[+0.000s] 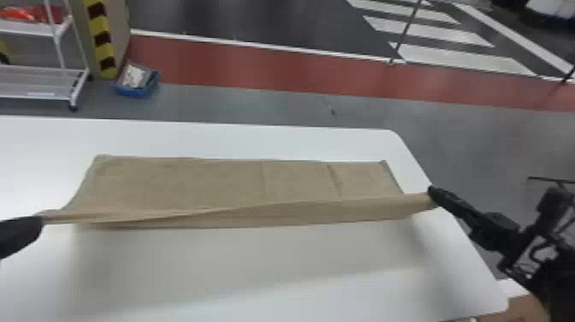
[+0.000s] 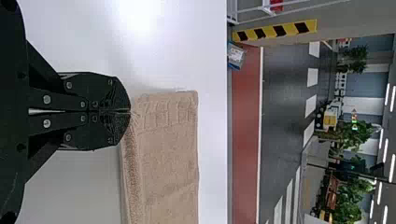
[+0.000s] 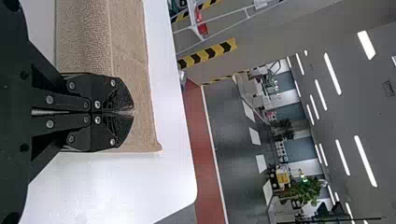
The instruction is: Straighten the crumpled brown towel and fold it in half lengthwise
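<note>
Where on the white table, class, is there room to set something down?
Bare: the broad stretch of white table on the robot's side of the brown towel, and a narrower strip between towel and far edge. Crowded: the towel's near side, its corners gripped by the left end effector and right end effector.

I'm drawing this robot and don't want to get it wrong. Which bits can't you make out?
Table under the brown towel: head view, covered by the cloth.
Cloth pinched in the left gripper: left wrist view, behind its fingers.
Cloth pinched in the right gripper: right wrist view, behind its fingers.
White table's left end: head view, cut off by the left edge.
Things inside the blue bin: head view, too small.
</note>
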Robot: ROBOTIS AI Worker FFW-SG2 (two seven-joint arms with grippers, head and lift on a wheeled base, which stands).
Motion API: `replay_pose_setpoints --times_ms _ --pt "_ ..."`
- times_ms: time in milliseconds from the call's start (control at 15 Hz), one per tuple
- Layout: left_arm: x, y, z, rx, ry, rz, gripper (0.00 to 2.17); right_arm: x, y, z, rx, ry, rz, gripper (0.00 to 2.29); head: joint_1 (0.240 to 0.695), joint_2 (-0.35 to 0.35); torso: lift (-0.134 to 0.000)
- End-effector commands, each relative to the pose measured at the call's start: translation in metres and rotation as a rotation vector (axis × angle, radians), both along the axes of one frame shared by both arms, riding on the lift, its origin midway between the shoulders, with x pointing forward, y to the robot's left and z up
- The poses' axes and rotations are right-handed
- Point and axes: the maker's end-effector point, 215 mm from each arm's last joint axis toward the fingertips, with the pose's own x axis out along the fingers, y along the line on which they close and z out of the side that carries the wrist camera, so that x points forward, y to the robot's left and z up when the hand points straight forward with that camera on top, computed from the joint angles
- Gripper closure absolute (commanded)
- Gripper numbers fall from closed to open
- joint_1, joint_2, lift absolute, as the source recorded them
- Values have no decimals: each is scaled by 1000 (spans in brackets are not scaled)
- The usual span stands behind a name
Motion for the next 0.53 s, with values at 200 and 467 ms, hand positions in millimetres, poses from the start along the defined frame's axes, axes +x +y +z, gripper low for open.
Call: replay_pose_setpoints --times_ms 200,467 --pt "-26 0 -1 43 43 0 1717 -10 -14 9 -2 -6 -20 1214 695 -311 -123" --pt "19 -13 5 65 22 -9 1717 39 -21 4 20 12 -48 1214 695 -316 -123"
